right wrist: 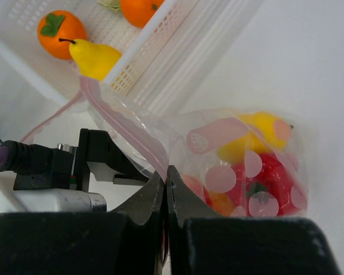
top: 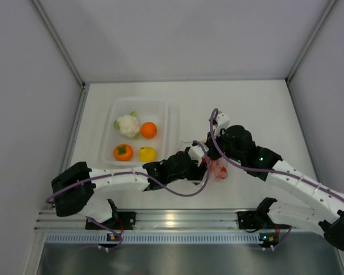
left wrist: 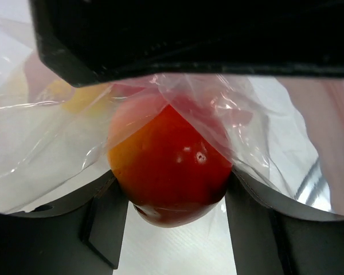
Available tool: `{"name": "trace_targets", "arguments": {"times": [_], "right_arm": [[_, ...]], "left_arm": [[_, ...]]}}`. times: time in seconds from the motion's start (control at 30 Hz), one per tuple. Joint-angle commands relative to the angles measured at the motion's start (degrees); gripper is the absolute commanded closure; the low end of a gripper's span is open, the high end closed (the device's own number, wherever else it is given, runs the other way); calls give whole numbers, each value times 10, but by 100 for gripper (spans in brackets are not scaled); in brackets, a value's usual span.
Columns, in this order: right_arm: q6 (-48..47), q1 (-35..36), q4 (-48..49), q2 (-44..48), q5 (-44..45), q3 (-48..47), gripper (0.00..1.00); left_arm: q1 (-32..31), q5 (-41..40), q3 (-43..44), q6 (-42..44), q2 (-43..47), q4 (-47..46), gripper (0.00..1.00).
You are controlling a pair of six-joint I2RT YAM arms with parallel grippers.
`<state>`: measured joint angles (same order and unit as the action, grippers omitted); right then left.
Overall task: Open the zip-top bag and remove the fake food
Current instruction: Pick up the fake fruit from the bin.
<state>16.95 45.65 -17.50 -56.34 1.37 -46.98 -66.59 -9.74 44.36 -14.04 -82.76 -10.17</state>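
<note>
The zip-top bag (top: pixel 221 170) lies on the table between my two grippers, clear with pink dots and a pink zip strip (right wrist: pixel 112 112). Inside it I see a yellow lemon (right wrist: pixel 264 129) and a red piece (right wrist: pixel 272 172). My right gripper (right wrist: pixel 167 171) is shut on the bag's lip just below the zip strip. My left gripper (left wrist: pixel 172 175) sits at the bag's mouth, its fingers (left wrist: pixel 103 215) pressed on both sides of a red-orange fake fruit (left wrist: pixel 169 172). Bag film (left wrist: pixel 46 137) drapes over the fruit's top. In the top view both grippers meet at the bag, and their jaws are hidden.
A rigid white basket (top: pixel 166 123) stands left of the bag. It holds a cauliflower (top: pixel 128 125), an orange (top: pixel 148 130), a persimmon (top: pixel 123 152) and a yellow piece (top: pixel 147 153). White walls close in the table on three sides.
</note>
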Motion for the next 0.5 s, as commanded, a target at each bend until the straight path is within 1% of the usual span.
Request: {"name": "trace_targets", "arguments": {"times": [0.0,0.13,0.23,0.33,0.47], "right_arm": [[-33,6,45,-5,-43,-34,100],[-25,6,70,1,23,-13,100],[-25,5,50,-21,36,-17,100],[-24,5,41,-33,34,-14,100],[-15,6,45,-26,55,6,100]], "left_arm": [[-4,88,-3,42,26,-41,100],[-4,92,-5,44,30,-44,100],[-4,62,-11,35,45,-56,100],[-4,50,-22,37,66,-71,100],[-4,38,-31,39,86,-90,100]]}}
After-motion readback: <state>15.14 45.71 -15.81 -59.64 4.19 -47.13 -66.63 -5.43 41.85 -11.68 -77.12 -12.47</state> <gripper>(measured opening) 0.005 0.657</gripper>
